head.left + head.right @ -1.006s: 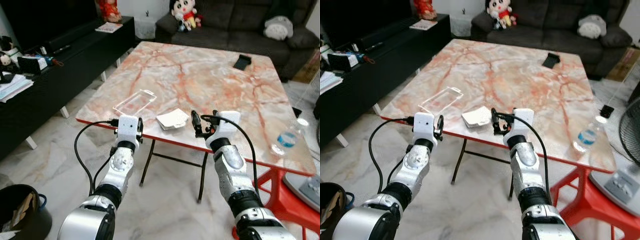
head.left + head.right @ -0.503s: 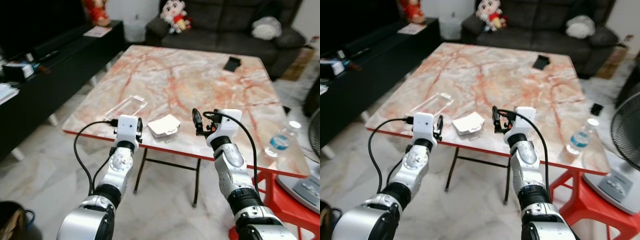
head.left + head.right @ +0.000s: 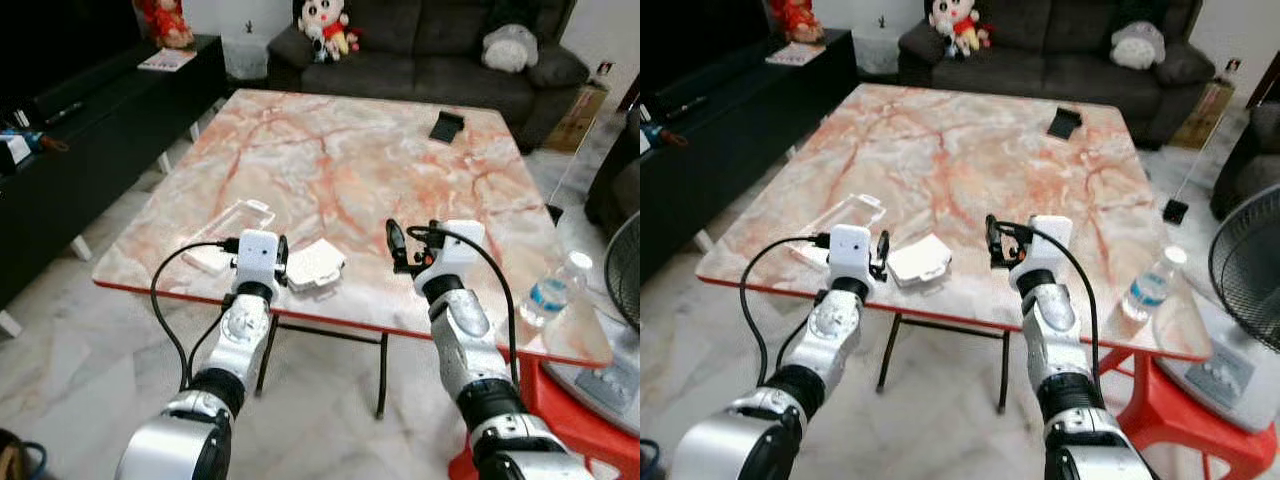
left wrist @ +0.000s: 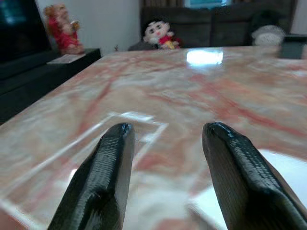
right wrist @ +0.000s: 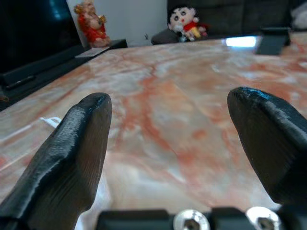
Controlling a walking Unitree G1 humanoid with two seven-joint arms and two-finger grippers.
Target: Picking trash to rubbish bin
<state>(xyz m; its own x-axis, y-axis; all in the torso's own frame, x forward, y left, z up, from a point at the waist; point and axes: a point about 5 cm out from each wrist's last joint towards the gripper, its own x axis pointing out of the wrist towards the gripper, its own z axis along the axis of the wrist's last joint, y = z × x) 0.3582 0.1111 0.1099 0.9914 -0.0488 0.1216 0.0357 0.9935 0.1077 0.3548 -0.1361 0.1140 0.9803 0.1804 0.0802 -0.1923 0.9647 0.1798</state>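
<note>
A flat white carton (image 3: 315, 266) lies near the front edge of the marble table (image 3: 340, 170). A clear plastic tray (image 3: 228, 222) lies just left of it. My left gripper (image 3: 283, 252) is held open at the table's front edge, between the tray and the carton; the left wrist view has the tray (image 4: 96, 139) ahead of the fingers (image 4: 103, 177) and the carton (image 4: 273, 172) to one side. Right of the carton, my right gripper (image 3: 412, 240) hovers open and empty over the table edge. A plastic water bottle (image 3: 552, 290) stands at the table's right front corner.
A black phone-like item (image 3: 446, 126) lies at the table's far side. A dark sofa (image 3: 420, 40) with plush toys stands behind, and a black TV cabinet (image 3: 90, 120) runs along the left. A fan (image 3: 1250, 290) and a red stool (image 3: 1200, 440) stand at the right.
The whole picture has shifted: the camera has moved closer to the table and rightward, and the black bin at lower left has mostly left the view. Both grippers stay open and raised.
</note>
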